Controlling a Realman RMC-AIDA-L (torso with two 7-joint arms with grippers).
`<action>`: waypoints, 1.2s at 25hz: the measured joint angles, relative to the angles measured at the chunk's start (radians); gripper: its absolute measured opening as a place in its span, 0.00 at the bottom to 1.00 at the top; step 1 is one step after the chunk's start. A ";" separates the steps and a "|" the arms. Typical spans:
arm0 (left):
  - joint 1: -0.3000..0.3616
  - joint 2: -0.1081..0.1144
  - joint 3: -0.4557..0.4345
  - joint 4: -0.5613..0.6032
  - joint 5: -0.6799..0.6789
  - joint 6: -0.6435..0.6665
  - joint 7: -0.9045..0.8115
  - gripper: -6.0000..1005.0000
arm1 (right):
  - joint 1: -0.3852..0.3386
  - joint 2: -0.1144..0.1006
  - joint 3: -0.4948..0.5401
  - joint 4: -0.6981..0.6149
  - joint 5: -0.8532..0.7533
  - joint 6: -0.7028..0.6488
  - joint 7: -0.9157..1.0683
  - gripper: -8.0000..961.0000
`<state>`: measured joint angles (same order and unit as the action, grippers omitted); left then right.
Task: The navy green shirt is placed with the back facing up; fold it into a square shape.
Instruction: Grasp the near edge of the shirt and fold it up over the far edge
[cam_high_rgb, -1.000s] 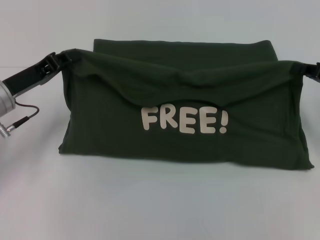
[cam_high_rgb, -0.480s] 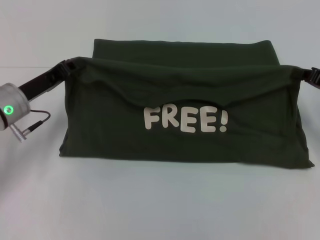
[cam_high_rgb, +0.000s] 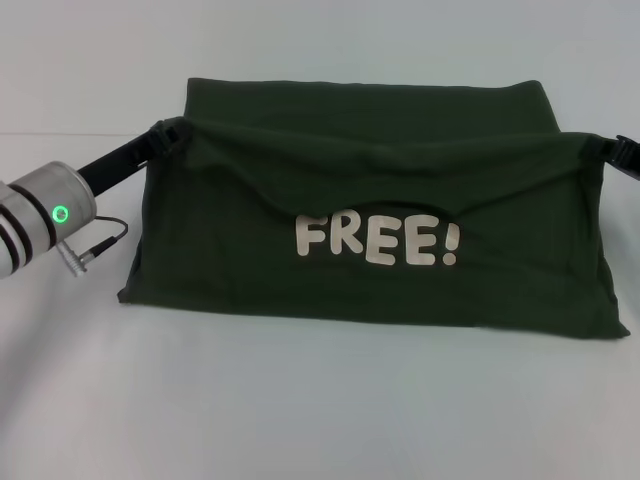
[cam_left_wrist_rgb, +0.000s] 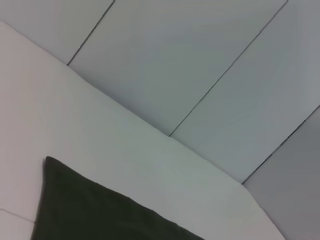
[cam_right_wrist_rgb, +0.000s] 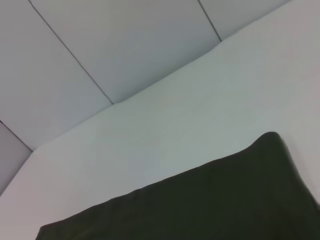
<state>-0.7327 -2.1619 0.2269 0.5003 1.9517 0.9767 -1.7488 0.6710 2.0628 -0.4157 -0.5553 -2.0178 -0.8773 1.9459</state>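
The navy green shirt (cam_high_rgb: 380, 215) hangs between your left tool (cam_high_rgb: 172, 133) and right tool (cam_high_rgb: 606, 147), each clamping a corner to carry the fold over.

The only readable text is the word "FREE!" (cam_high_rgb: 377, 240), printed in pale, rounded block capitals with an exclamation mark on the dark olive-green T-shirt (cam_high_rgb: 520, 270). It stands on the shirt's raised front layer, below the edge stretched between the left gripper (cam_high_rgb: 172, 133) and the right gripper (cam_high_rgb: 612, 150), roughly midway between the two and a little nearer the left one. The letters read upright in the head view. Neither wrist view shows any lettering, number or label.
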 joint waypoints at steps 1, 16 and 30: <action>-0.001 0.000 0.002 -0.003 -0.004 -0.008 0.005 0.04 | 0.003 0.002 0.000 0.000 0.000 0.006 -0.003 0.07; -0.042 -0.002 0.014 -0.058 -0.008 -0.128 0.074 0.04 | 0.021 0.021 -0.028 0.009 0.001 0.077 -0.018 0.07; -0.081 -0.004 0.014 -0.101 -0.011 -0.233 0.109 0.07 | 0.025 0.027 -0.028 0.031 0.005 0.134 -0.038 0.08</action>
<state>-0.8139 -2.1660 0.2406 0.3992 1.9402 0.7439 -1.6394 0.6955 2.0893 -0.4433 -0.5248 -2.0125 -0.7432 1.9075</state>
